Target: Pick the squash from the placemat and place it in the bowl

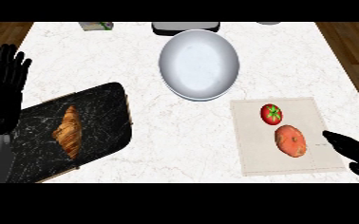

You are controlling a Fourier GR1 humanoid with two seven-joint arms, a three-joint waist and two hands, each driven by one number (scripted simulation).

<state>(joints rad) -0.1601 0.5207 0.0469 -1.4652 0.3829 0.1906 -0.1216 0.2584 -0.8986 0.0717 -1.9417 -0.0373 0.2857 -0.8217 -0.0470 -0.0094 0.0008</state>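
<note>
An orange, lumpy squash point(290, 141) lies on the beige placemat point(252, 156) at the right of the counter, just below a red tomato point(272, 114) with a green stem. A white bowl point(200, 64) stands near the counter's middle, up and to the left of the placemat. My right hand point(344, 147) enters from the right edge, its fingers straight and pointing at the squash, a short gap away from it. My left hand point(12, 83) rests open at the left edge, fingers up.
A dark marbled board point(98, 109) at the lower left carries a croissant point(69, 130). At the counter's far edge sit a dark grey object point(186, 27) and a small green-and-white packet point(97, 26). Wooden floor shows past both side edges.
</note>
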